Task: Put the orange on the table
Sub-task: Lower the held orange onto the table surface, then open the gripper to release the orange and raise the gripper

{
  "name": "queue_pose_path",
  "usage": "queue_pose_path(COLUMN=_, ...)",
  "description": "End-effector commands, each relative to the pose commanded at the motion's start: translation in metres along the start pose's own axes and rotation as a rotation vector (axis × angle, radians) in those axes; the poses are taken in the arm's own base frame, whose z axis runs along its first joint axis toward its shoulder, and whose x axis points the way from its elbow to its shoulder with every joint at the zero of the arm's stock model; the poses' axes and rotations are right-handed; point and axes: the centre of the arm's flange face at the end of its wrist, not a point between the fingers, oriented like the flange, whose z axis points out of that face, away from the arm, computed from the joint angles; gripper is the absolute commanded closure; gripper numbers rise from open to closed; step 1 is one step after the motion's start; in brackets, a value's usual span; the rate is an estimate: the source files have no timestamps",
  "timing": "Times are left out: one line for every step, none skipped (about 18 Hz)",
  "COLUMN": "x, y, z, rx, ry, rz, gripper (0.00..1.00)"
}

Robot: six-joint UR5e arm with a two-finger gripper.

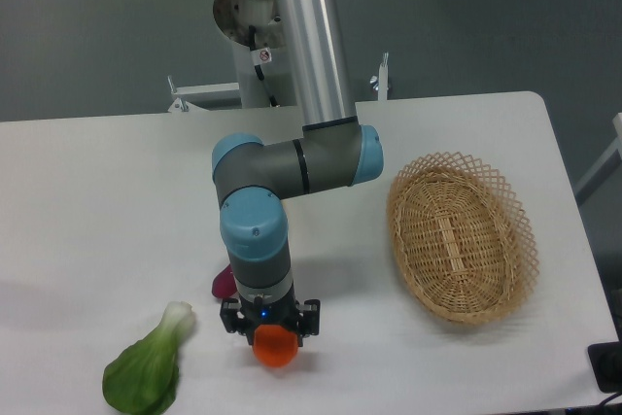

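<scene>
The orange (277, 350) is small, round and bright orange. It sits right under my gripper (273, 339) at the front middle of the white table (117, 201). The jaws appear closed on the orange from above, with its upper part tucked under the black gripper body. The fingertips are mostly hidden by that body and the fruit. I cannot tell whether the orange touches the tabletop or hangs just above it.
A green leafy bok choy (146, 371) lies at the front left. A dark purple vegetable (222, 283) sits partly hidden behind the wrist. An oval wicker basket (462, 237) stands to the right. The table's front edge is close below the orange.
</scene>
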Motion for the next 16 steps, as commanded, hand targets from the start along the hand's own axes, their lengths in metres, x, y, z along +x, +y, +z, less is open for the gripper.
queue_pose_path(x=-0.001, y=-0.002, z=-0.004, rx=0.007, ry=-0.002, rz=0.006, gripper=0.00)
queue_pose_path(x=-0.002, y=-0.004, z=-0.011, rx=0.019, ry=-0.004, rz=0.012, gripper=0.00)
queue_pose_path(x=-0.003, y=-0.008, z=-0.020, rx=0.035, ry=-0.011, rz=0.026, gripper=0.00)
queue_pose_path(x=-0.005, y=-0.011, z=-0.028, rx=0.044, ry=-0.013, rz=0.053, gripper=0.00)
queue_pose_path(x=-0.007, y=-0.008, z=-0.029, rx=0.043, ry=-0.015, rz=0.078, gripper=0.00)
queue_pose_path(x=-0.009, y=-0.008, z=-0.033, rx=0.047, ry=-0.017, rz=0.093, gripper=0.00)
queue_pose_path(x=-0.017, y=-0.007, z=-0.034, rx=0.048, ry=-0.023, rz=0.085, gripper=0.00)
queue_pose_path(x=-0.027, y=-0.007, z=-0.040, rx=0.056, ry=-0.028, rz=0.074, gripper=0.00)
queue_pose_path(x=-0.035, y=-0.006, z=-0.049, rx=0.066, ry=-0.034, rz=0.070, gripper=0.00)
queue_pose_path(x=-0.050, y=-0.004, z=-0.061, rx=0.074, ry=-0.042, rz=0.087, gripper=0.00)
queue_pose_path(x=-0.055, y=-0.004, z=-0.067, rx=0.080, ry=-0.045, rz=0.110, gripper=0.00)
queue_pose_path(x=-0.068, y=-0.001, z=-0.074, rx=0.086, ry=-0.057, rz=0.126, gripper=0.00)
queue_pose_path(x=-0.080, y=0.002, z=-0.080, rx=0.086, ry=-0.062, rz=0.128, gripper=0.00)
queue_pose_path(x=-0.096, y=0.008, z=-0.085, rx=0.056, ry=-0.056, rz=0.160, gripper=0.00)
queue_pose_path(x=-0.104, y=0.012, z=-0.088, rx=0.014, ry=-0.038, rz=0.217, gripper=0.00)
queue_pose_path(x=-0.107, y=0.014, z=-0.092, rx=-0.003, ry=-0.028, rz=0.250, gripper=0.00)
